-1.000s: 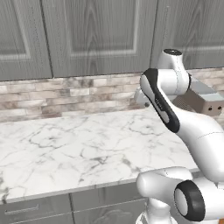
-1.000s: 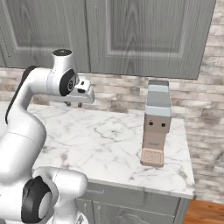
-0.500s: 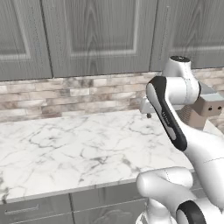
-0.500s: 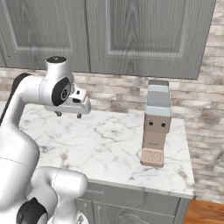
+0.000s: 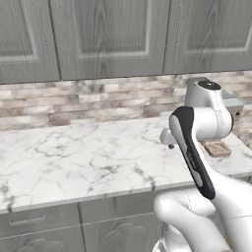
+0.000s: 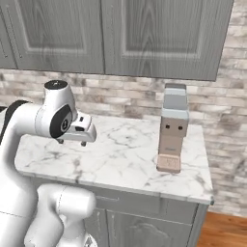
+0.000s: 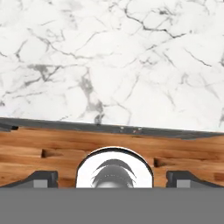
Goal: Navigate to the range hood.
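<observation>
Setting: a rendered kitchen, with a white marble tabletop (image 5: 74, 157) below grey wood-grain wall cabinets (image 5: 108, 34) and a strip of brick backsplash (image 5: 88, 101).

Change over the last second: the arm (image 5: 194, 147) had sunk a little in both base views, and its hand now hung above the front edge of the tabletop; the cabinets and backsplash had also slid a little in the pictures, which suggested that the base itself had been moving.

Claw: the claw (image 6: 84, 137) hung just past the arm's elbow, pointing down; in the hand view its two dark tips (image 7: 41, 179) sat far apart at the bottom corners, so it was spread wide and held nothing.

Below the hand: marble filled the upper half, a dark counter edge crossed the middle, and wooden floor (image 7: 57, 153) lay beneath.

Other thing: a grey and tan coffee machine (image 6: 172, 128) stood upright near the right end of the tabletop.

Range hood: not visible; no stove or thin dark edge appeared along this stretch of wall.

Meaning for the task: the drive looked unfinished, and the base probably had further to travel sideways.
</observation>
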Robot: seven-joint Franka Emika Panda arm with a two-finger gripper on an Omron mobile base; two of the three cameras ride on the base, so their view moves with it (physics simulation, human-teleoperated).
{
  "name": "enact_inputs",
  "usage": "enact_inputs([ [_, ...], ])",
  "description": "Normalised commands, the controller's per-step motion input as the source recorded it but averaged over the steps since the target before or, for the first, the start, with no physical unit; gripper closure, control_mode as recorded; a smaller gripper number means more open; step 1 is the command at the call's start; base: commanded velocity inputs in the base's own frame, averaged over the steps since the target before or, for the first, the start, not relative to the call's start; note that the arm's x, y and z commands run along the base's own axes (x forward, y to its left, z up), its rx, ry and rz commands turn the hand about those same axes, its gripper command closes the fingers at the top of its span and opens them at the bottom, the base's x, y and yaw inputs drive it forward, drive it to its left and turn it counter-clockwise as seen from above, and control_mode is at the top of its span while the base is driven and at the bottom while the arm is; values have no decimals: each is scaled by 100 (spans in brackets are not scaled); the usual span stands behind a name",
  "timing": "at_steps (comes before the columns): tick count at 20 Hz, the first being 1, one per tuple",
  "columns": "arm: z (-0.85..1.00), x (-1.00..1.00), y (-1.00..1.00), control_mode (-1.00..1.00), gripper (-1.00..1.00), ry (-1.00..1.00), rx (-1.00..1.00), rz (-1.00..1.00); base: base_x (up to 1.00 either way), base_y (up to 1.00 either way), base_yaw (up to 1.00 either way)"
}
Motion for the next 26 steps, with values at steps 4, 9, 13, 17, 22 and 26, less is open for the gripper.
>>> enact_inputs([
  [4,0,0,0,100,-100,0,0,0,-62,39,7],
  [9,0,0,0,100,-100,0,0,0,-48,85,7],
  [13,0,0,0,100,-100,0,0,0,-36,100,4],
  [17,0,0,0,100,-100,0,0,0,-15,100,1],
  [22,0,0,0,100,-100,0,0,0,0,100,0],
  [26,0,0,0,100,-100,0,0,0,3,100,0],
])
